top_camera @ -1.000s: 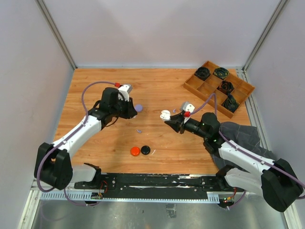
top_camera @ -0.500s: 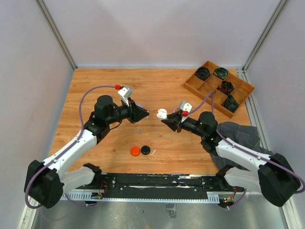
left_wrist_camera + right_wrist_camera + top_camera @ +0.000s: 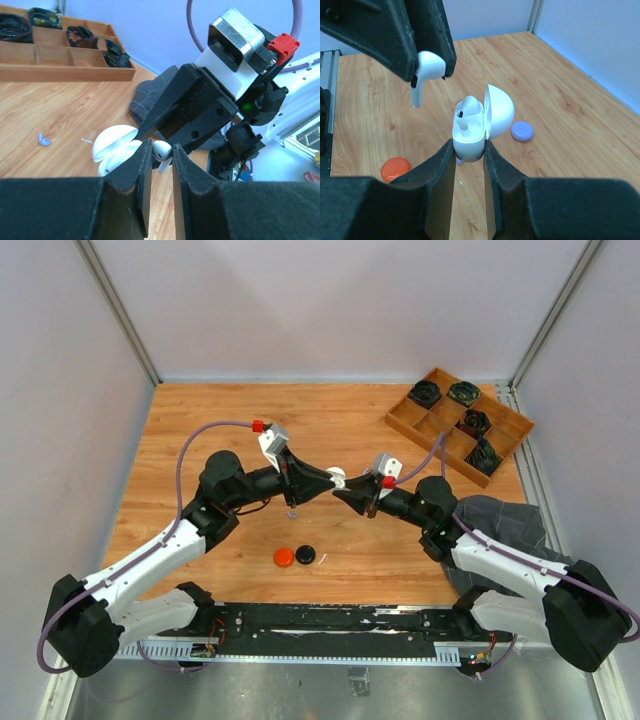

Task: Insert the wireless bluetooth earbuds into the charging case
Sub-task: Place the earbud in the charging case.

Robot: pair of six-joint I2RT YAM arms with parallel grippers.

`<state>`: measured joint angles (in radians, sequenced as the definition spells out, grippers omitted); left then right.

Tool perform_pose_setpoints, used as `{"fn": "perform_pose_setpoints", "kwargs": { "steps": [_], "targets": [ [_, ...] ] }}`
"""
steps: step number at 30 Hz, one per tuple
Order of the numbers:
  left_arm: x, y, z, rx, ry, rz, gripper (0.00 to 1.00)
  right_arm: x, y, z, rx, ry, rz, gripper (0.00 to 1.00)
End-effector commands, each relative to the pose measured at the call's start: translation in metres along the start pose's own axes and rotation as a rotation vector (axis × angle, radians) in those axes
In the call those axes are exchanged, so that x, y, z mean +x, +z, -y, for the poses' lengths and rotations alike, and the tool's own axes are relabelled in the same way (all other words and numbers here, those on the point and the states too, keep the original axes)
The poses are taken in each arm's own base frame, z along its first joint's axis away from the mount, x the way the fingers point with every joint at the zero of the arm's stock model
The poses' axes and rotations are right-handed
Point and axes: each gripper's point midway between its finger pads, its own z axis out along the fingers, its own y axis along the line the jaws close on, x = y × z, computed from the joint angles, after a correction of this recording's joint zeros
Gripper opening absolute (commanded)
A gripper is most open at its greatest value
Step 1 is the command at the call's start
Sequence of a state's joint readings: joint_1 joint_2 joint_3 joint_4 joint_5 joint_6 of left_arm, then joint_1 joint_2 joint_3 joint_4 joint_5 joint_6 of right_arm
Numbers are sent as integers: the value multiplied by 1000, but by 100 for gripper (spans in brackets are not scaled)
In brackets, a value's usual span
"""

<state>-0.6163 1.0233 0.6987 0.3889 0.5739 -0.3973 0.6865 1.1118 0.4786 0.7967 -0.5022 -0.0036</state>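
Observation:
My left gripper (image 3: 161,150) is shut on a white stemmed earbud (image 3: 163,153), pinched at its head with the stem hanging down. It hovers just up and left of the white charging case (image 3: 470,134), whose lid stands open. My right gripper (image 3: 469,150) is shut on the case's lower body. One white earbud (image 3: 468,106) sits in the case's far slot. In the top view the two grippers meet mid-table, left (image 3: 326,481) and right (image 3: 346,494). A pale purple earbud (image 3: 44,139) lies loose on the table.
A wooden tray (image 3: 430,447) with black coiled bundles stands at the back right. An orange disc (image 3: 284,557) and a black disc (image 3: 305,554) lie near the front. A purple disc (image 3: 522,131) lies beyond the case. A grey cloth (image 3: 505,520) covers the right edge.
My left arm has swung right and reached out, carrying the white earbud up to the case. My right gripper has shifted slightly left with the case.

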Motion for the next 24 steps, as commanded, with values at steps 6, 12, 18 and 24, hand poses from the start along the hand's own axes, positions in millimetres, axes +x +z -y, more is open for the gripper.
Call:
{"fn": "perform_pose_setpoints", "kwargs": {
  "steps": [6, 12, 18, 24],
  "targets": [
    [-10, 17, 5, -7, 65, 71, 22, -33, 5, -7, -29, -39, 97, 1],
    [-9, 18, -4, -58, 88, 84, 22, -34, 5, -8, -31, -42, 100, 1],
    [-5, 18, -11, -93, 96, 84, 21, -36, 3, -7, -27, -46, 106, 1],
    [-1, 20, -11, -94, 98, 75, 21, -38, 3, -4, -8, -48, 110, 1]
  ]
}}
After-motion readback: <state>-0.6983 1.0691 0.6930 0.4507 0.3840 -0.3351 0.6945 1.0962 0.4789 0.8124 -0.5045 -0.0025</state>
